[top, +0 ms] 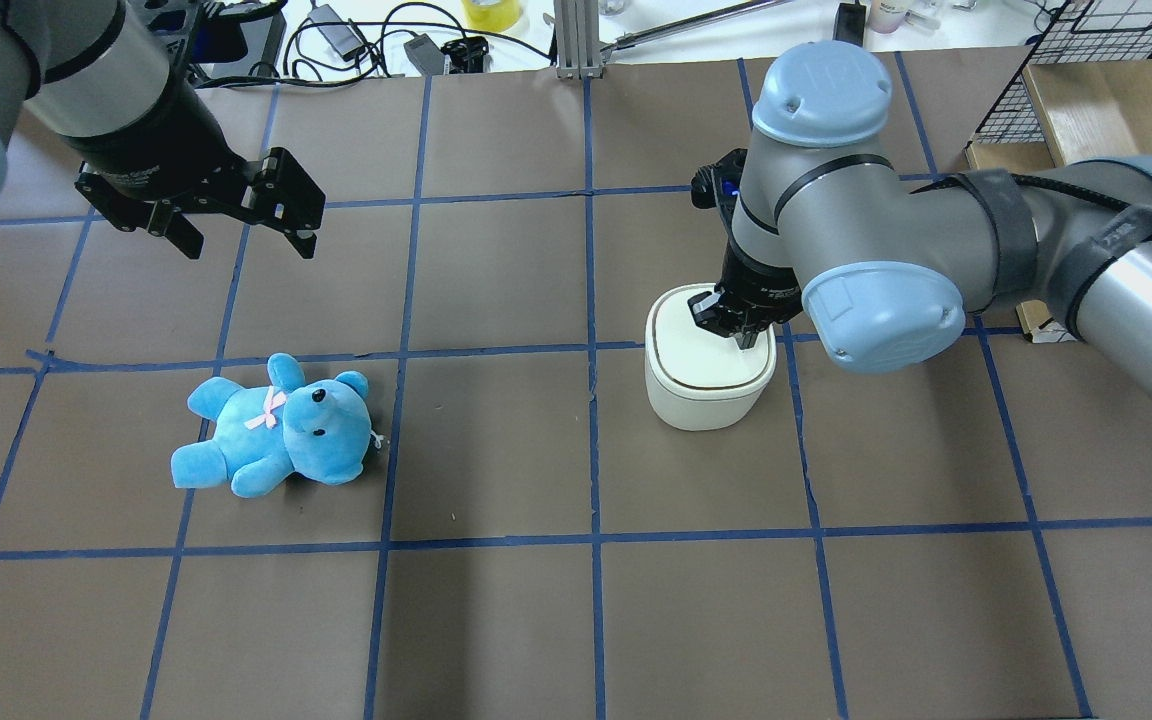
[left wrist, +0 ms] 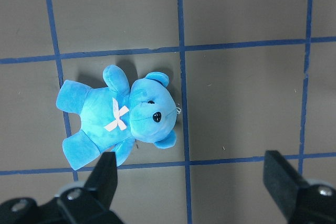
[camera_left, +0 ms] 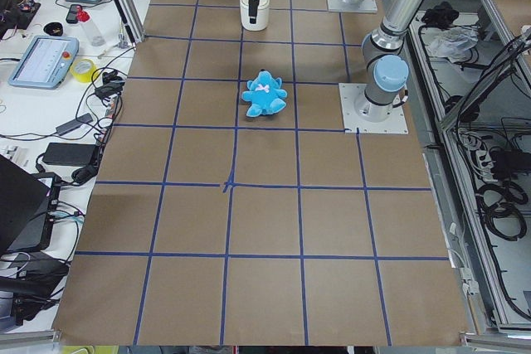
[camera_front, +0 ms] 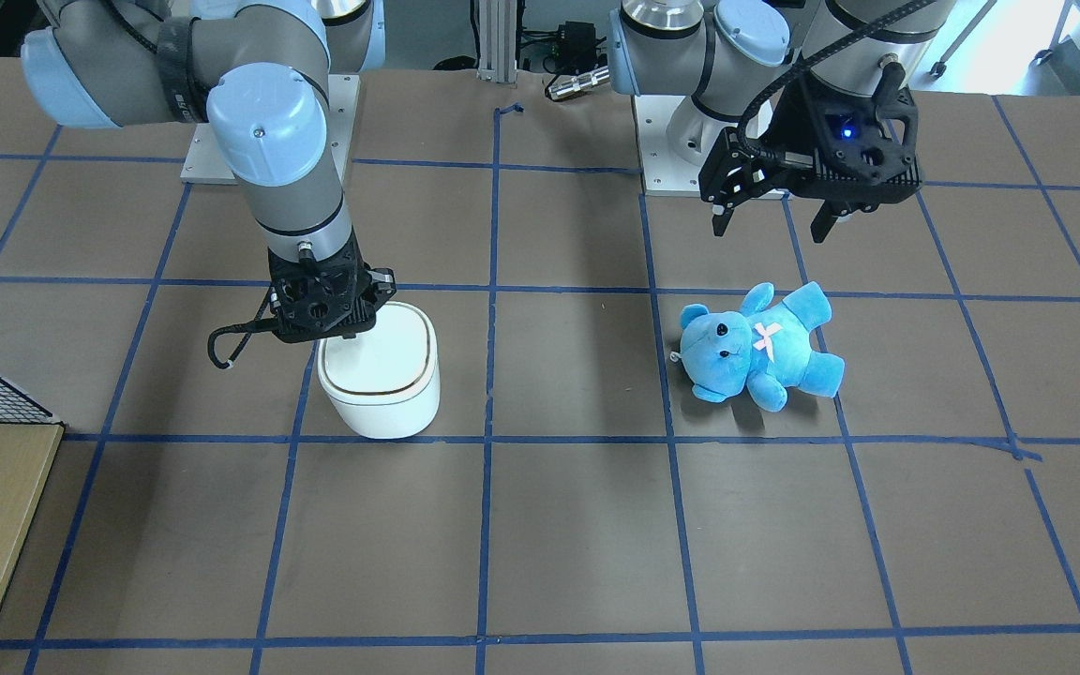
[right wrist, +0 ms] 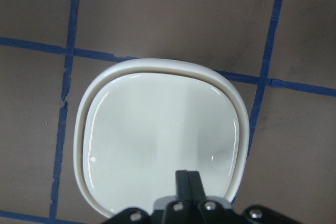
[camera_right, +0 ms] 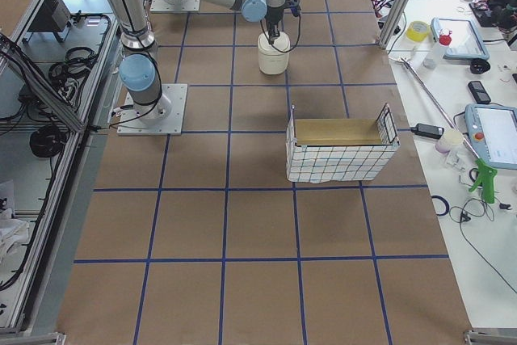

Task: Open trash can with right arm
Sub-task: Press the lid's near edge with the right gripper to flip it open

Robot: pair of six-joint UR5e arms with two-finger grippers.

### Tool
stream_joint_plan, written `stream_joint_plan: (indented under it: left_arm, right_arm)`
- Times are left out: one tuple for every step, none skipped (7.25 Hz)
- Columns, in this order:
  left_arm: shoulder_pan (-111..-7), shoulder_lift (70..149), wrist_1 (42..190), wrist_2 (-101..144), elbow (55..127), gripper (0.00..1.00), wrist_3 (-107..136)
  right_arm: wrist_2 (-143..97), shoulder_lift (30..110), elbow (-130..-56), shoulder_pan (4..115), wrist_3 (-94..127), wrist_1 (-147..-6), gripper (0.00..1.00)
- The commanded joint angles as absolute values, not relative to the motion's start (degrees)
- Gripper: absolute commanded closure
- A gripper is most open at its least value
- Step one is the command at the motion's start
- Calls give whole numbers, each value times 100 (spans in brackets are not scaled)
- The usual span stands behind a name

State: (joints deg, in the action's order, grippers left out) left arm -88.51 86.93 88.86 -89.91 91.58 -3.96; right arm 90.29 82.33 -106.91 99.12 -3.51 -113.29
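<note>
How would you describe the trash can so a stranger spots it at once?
On the brown table with blue tape grid, find the right hand pointing straight down. Under it stands the trash can: small, white, rounded-square, a dark seam round its lid, unlike the soft blue bear.

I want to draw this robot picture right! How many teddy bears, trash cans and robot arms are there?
teddy bear, blue: 1
trash can, white: 1
robot arms, the left arm and the right arm: 2
Total: 4
</note>
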Motion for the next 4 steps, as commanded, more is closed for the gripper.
stream_joint_plan:
  left_arm:
    - [-8851, 8692, 8886, -8991, 9158, 0, -396]
    - [-8851, 8692, 8886, -8991, 9158, 0, -396]
    - [-8851, 8692, 8886, -8991, 9158, 0, -396]
    - [-8851, 8692, 8886, -8991, 9158, 0, -396]
  right_arm:
    - [9009, 8200, -10802, 9879, -290, -11478, 100]
    - [9000, 8191, -10845, 9879, -290, -11487, 100]
    - [9009, 8183, -10846, 9879, -290, -11487, 100]
    - [9017, 8183, -10750, 9879, -273, -11470, 100]
